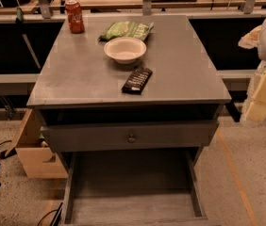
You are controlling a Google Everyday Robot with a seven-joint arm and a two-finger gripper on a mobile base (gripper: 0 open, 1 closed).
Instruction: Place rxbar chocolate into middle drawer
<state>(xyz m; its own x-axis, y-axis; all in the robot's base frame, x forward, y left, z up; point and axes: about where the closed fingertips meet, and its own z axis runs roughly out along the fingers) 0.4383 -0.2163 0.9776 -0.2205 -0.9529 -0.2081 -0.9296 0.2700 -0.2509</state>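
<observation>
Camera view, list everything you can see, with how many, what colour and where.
rxbar chocolate: one, black, flat on the cabinet top near its front edge
bowl: one, white, just behind the bar
chip bag: one, green, behind the bowl
soda can: one, red, upright at the back left corner
cabinet: one, grey
drawer front: one, grey with a round knob, under the top
middle drawer: one, grey with a pale floor, pulled out at the bottom
wooden box: one, pale, on the floor left of the cabinet
gripper: one, pale yellow, at the right edge, beside the cabinet
</observation>
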